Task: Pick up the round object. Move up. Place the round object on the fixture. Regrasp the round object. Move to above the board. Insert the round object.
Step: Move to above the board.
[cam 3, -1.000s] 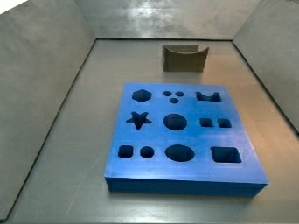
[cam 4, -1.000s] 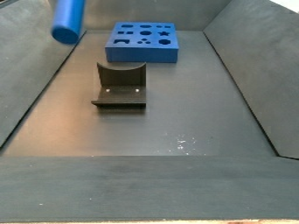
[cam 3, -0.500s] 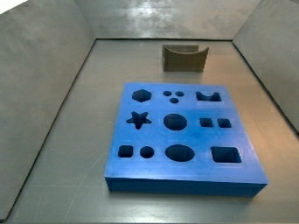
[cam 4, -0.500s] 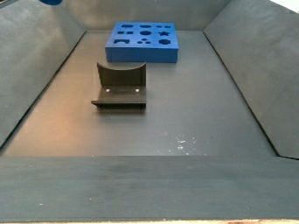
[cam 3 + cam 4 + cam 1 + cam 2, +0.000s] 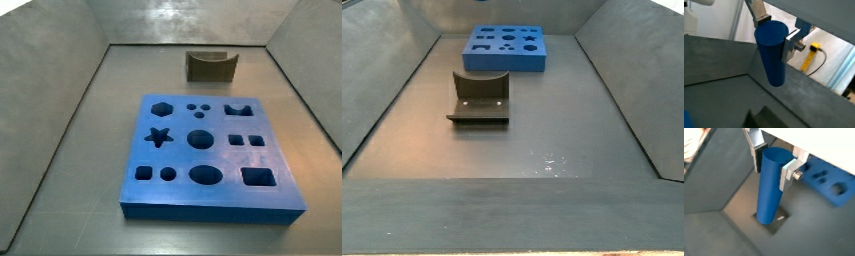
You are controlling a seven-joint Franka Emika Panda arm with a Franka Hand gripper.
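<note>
Grey metal floor and sloped walls, bare except the board at centre frame and the fixture near the top edge, well apart. Gripper shows only in both wrist views, its silver fingers clamped on the round object, which hangs tilted above the floor; neither side view shows the gripper, and only the peg's tip shows, at the top edge of one.

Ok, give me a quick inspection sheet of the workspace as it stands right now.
Surface: dark grey floor, bare apart from the job's things.
Round object: blue peg, held tilted between the fingers in both wrist views.
Fixture: standing on the floor, notch unoccupied.
Board: flat, holes unfilled.
Clutter: nothing seen.
Gripper: shut on the peg, out of both side views.
Cables: black cable outside the enclosure.
Surroundings: grey walls.
</note>
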